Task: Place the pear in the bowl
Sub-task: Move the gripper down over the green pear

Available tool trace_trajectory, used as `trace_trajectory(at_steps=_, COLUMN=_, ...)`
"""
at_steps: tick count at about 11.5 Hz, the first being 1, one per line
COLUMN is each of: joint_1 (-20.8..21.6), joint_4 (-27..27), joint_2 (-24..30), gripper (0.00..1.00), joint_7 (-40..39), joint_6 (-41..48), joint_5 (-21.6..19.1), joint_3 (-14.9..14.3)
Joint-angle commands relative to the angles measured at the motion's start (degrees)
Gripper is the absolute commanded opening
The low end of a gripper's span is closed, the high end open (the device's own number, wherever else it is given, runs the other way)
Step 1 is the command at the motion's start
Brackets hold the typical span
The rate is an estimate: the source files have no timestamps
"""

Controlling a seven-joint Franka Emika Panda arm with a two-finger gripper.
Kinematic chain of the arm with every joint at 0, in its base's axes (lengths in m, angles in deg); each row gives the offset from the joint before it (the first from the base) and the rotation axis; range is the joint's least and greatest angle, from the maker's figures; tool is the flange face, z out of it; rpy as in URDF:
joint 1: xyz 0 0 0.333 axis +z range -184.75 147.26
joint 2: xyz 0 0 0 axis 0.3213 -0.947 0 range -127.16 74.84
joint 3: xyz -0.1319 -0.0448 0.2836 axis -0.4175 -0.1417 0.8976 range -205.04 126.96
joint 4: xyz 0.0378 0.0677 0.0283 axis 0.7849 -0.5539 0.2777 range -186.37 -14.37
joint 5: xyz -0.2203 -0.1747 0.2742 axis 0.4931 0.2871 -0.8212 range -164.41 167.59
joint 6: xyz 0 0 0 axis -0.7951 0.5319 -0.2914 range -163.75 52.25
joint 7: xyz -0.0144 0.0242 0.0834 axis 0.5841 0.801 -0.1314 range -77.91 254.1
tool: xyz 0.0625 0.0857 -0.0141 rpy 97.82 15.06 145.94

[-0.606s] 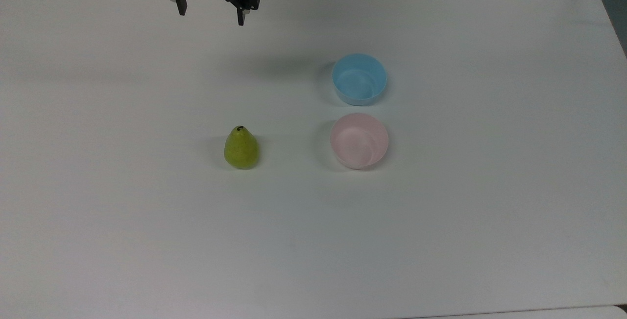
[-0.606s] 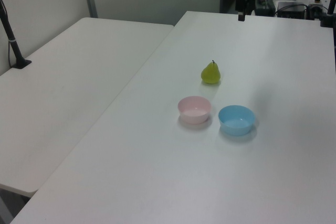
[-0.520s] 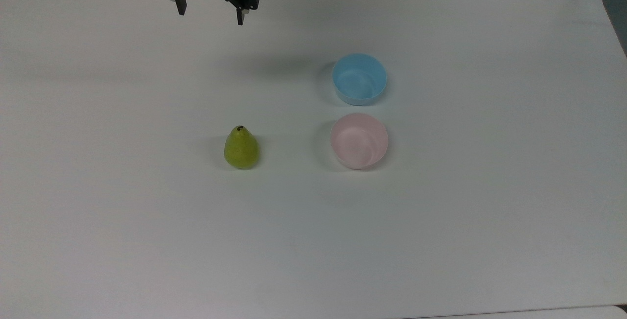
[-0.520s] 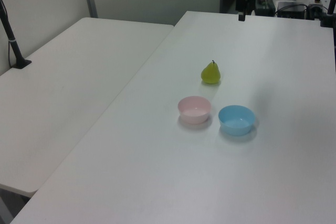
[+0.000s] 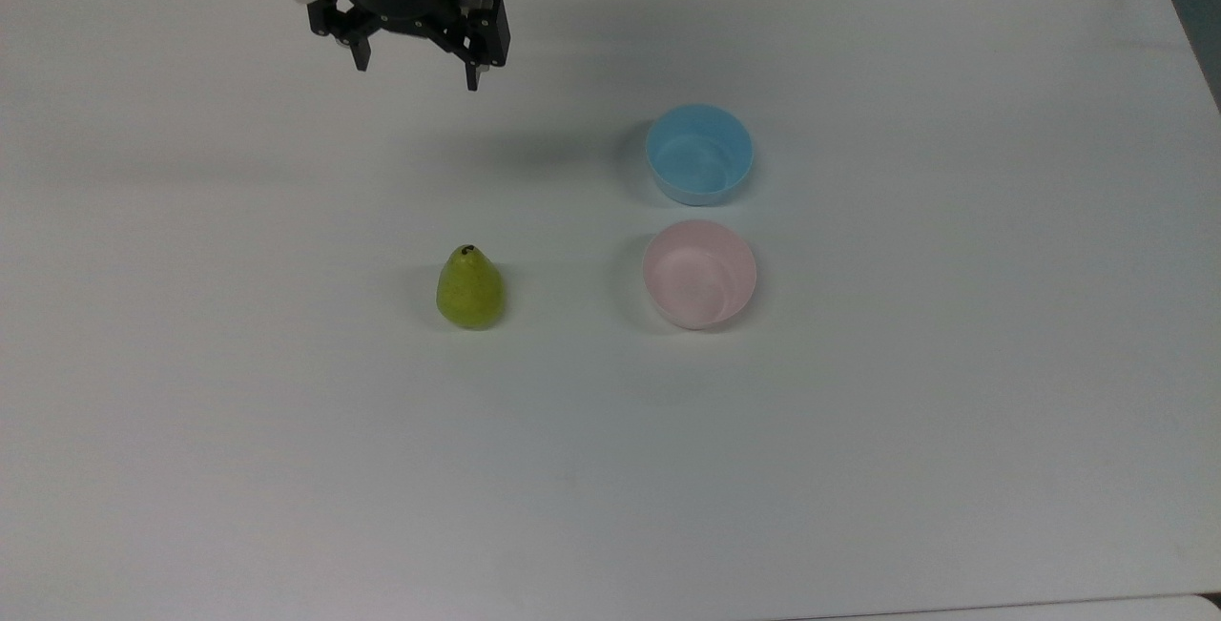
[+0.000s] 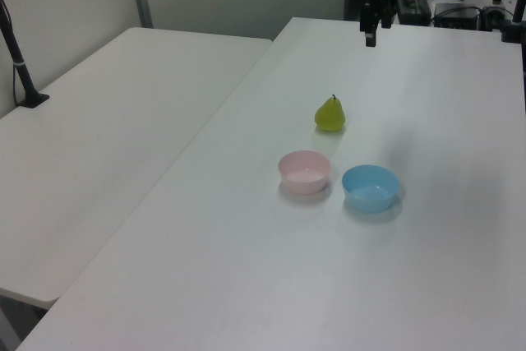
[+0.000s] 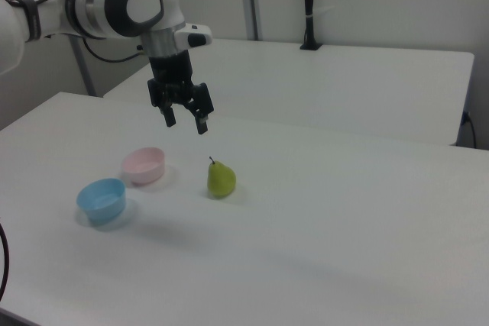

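Observation:
The yellow-green pear point(image 5: 469, 288) point(image 6: 330, 114) point(image 7: 221, 179) stands upright on the white table, stem up. The pale pink bowl point(image 5: 699, 273) point(image 6: 304, 172) point(image 7: 144, 166) sits empty to the pear's right in the top view. My gripper point(image 5: 417, 75) point(image 7: 186, 125) point(image 6: 371, 39) hangs open in the air, well above the table and far from the pear, toward the top view's upper left. Nothing is between its fingers.
A light blue bowl point(image 5: 699, 154) point(image 6: 371, 187) point(image 7: 101, 200) stands empty right beside the pink one. A second white table point(image 6: 107, 137) adjoins this one. A black pole point(image 6: 16, 55) is clamped at that table's far side.
The gripper has come further into the top view, moving down the frame toward the pear, with the white wrist now showing. Pear and bowls have not moved.

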Motion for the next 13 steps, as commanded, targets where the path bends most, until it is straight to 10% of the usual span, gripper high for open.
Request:
trace_trajectory(at_steps=1, joint_1=-0.1, joint_4=1.4, joint_2=-2.8, gripper=1.0, joint_7=-0.3, joint_6=-3.6, joint_5=-1.1, joint_3=0.1)
trace_trajectory(at_steps=13, joint_1=3.2, joint_4=4.2, joint_2=-23.9, gripper=1.0, joint_7=-1.4, joint_6=-21.9, joint_5=1.2, joint_3=0.1)
